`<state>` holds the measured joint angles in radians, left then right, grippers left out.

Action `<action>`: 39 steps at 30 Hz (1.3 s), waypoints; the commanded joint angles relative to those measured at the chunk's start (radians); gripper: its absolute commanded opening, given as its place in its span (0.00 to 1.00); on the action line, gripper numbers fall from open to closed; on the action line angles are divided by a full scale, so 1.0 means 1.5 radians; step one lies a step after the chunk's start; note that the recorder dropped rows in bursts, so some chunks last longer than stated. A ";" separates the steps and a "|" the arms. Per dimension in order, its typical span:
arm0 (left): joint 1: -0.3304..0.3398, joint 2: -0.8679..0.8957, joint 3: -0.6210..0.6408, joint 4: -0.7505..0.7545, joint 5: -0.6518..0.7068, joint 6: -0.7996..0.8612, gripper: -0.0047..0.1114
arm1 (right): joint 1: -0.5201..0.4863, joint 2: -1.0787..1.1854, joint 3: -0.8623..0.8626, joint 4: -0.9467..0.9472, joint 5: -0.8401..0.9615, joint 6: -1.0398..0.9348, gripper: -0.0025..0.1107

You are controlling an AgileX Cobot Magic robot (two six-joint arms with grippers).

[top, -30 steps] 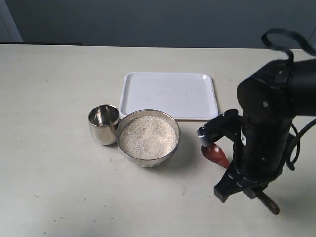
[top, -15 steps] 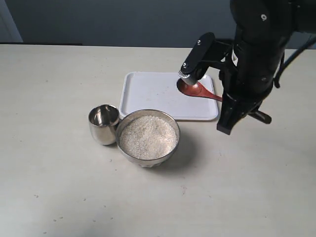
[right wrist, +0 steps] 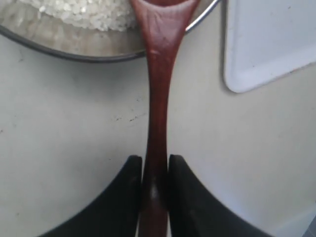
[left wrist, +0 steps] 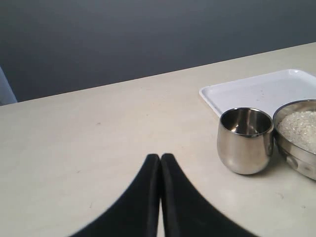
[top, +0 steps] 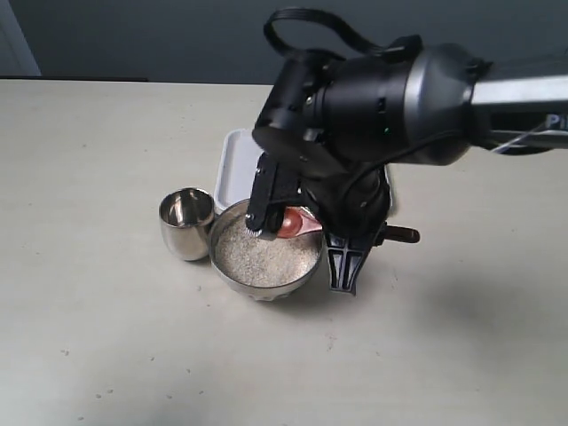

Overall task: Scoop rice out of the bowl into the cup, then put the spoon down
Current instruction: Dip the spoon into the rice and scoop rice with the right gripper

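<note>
The steel bowl (top: 232, 267) holds white rice (top: 253, 253), and the small steel cup (top: 186, 222) stands touching its left side. My right gripper (right wrist: 154, 160) is shut on the slim handle of the dark reddish-brown spoon (right wrist: 158, 98). The spoon's oval end (top: 297, 222) lies over the bowl's right rim, at the edge of the rice (right wrist: 84, 12). Its handle tip (top: 404, 235) sticks out to the right of the gripper. My left gripper (left wrist: 160, 157) is shut on nothing, high over the table and apart from the cup (left wrist: 245, 140).
A flat white tray (top: 232, 169) lies just behind the bowl, mostly hidden by the right arm's bulk. The left wrist view shows the tray (left wrist: 256, 91) beyond the cup and the bowl (left wrist: 296, 158) beside it.
The right arm has carried the spoon from the table's front right to the bowl's right rim. Cup, bowl and tray have not moved.
</note>
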<state>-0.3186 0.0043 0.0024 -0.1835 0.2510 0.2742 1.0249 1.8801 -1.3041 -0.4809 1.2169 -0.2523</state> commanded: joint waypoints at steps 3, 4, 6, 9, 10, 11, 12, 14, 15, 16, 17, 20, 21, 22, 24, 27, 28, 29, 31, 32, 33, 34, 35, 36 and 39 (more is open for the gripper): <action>-0.002 -0.003 -0.002 0.001 -0.008 -0.002 0.04 | 0.022 0.018 -0.004 -0.063 0.003 0.047 0.02; -0.002 -0.003 -0.002 0.001 -0.008 -0.002 0.04 | 0.024 0.020 -0.004 -0.073 0.003 0.058 0.02; -0.002 -0.003 -0.002 0.001 -0.008 -0.002 0.04 | 0.032 0.025 -0.004 -0.095 0.003 0.066 0.02; -0.002 -0.003 -0.002 0.001 -0.008 -0.002 0.04 | 0.049 0.033 -0.004 -0.120 0.003 0.077 0.02; -0.002 -0.003 -0.002 0.001 -0.008 -0.002 0.04 | 0.055 0.038 -0.004 -0.129 0.003 0.078 0.02; -0.002 -0.003 -0.002 0.001 -0.008 -0.002 0.04 | 0.059 0.041 -0.004 -0.139 0.003 0.082 0.02; -0.002 -0.003 -0.002 0.001 -0.008 -0.002 0.04 | 0.066 0.044 -0.004 -0.153 0.003 0.087 0.02; -0.002 -0.003 -0.002 0.001 -0.008 -0.002 0.04 | 0.075 0.049 -0.004 -0.170 0.003 0.099 0.02; -0.002 -0.003 -0.002 0.001 -0.008 -0.002 0.04 | 0.080 0.052 -0.004 -0.177 0.003 0.104 0.02; -0.002 -0.003 -0.002 0.001 -0.008 -0.002 0.04 | 0.082 0.054 -0.004 -0.185 0.003 0.109 0.02; -0.002 -0.003 -0.002 0.001 -0.008 -0.002 0.04 | 0.084 0.057 -0.004 -0.191 0.003 0.114 0.02; -0.002 -0.003 -0.002 0.001 -0.008 -0.002 0.04 | 0.085 0.070 -0.004 -0.198 0.003 0.118 0.02; -0.002 -0.003 -0.002 0.001 -0.008 -0.002 0.04 | 0.088 0.077 -0.004 -0.203 0.003 0.118 0.02; -0.002 -0.003 -0.002 0.001 -0.008 -0.002 0.04 | 0.088 0.080 -0.004 -0.208 0.003 0.121 0.02; -0.002 -0.003 -0.002 0.001 -0.008 -0.002 0.04 | 0.090 0.084 -0.004 -0.222 0.003 0.134 0.02; -0.002 -0.003 -0.002 0.001 -0.008 -0.002 0.04 | 0.090 0.088 -0.004 -0.224 0.003 0.134 0.02; -0.002 -0.003 -0.002 0.001 -0.008 -0.002 0.04 | 0.090 0.090 -0.004 -0.222 0.003 0.134 0.02; -0.002 -0.003 -0.002 0.001 -0.008 -0.002 0.04 | 0.090 0.091 -0.004 -0.219 0.003 0.134 0.02; -0.002 -0.003 -0.002 0.001 -0.008 -0.002 0.04 | 0.095 0.094 -0.004 -0.219 0.003 0.134 0.02; -0.002 -0.003 -0.002 0.001 -0.008 -0.002 0.04 | 0.098 0.096 -0.004 -0.219 0.003 0.134 0.02; -0.002 -0.003 -0.002 0.001 -0.008 -0.002 0.04 | 0.102 0.097 -0.004 -0.219 0.003 0.134 0.02; -0.002 -0.003 -0.002 0.001 -0.008 -0.002 0.04 | 0.103 0.099 -0.004 -0.219 0.003 0.134 0.02; -0.002 -0.003 -0.002 0.001 -0.008 -0.002 0.04 | 0.108 0.102 -0.004 -0.219 0.003 0.134 0.02; -0.002 -0.003 -0.002 0.001 -0.008 -0.002 0.04 | 0.109 0.103 -0.004 -0.219 0.003 0.135 0.02; -0.002 -0.003 -0.002 0.001 -0.008 -0.002 0.04 | 0.116 0.106 -0.004 -0.214 0.003 0.135 0.02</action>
<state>-0.3186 0.0043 0.0024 -0.1835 0.2510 0.2742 1.1913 2.0384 -1.3050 -0.7986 1.2169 -0.0549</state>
